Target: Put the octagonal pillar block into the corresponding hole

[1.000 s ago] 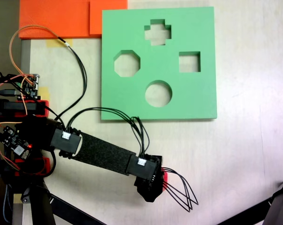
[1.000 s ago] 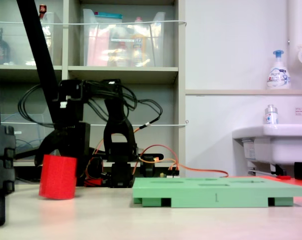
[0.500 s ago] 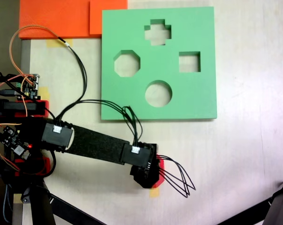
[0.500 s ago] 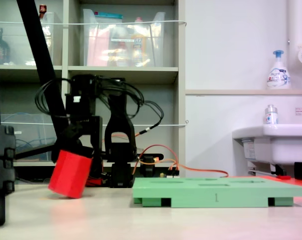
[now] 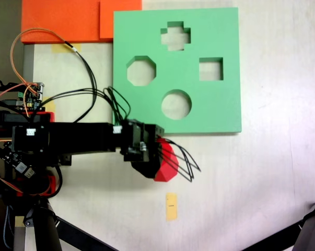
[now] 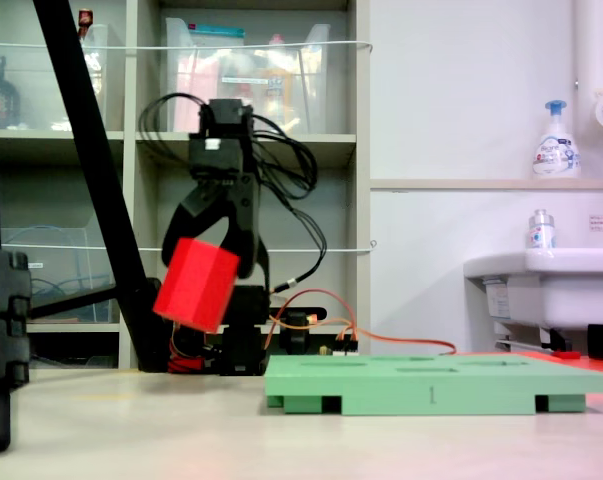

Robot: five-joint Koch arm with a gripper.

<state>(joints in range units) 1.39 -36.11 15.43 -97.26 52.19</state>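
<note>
The red octagonal pillar block (image 6: 195, 285) hangs tilted in the air, well above the table, with my gripper (image 6: 213, 262) shut on it. From above, the block (image 5: 166, 162) peeks out to the right of the black gripper (image 5: 149, 159), just below the green board's (image 5: 220, 110) near edge. The eight-sided hole (image 5: 141, 71) lies in the board's left part, up and slightly left of the block. From the side, the board (image 6: 431, 385) lies flat to the right of the block.
The board also has a cross cutout (image 5: 175, 35), a square cutout (image 5: 211, 69) and a round cutout (image 5: 176, 104). Orange foam sheets (image 5: 68, 20) lie at the top left. A yellow tape mark (image 5: 171, 206) sits on the table. A black stand (image 6: 91, 180) leans at the left.
The gripper has lifted the block off the table and carried it up toward the board's near edge. The yellow tape mark under it is uncovered now.
</note>
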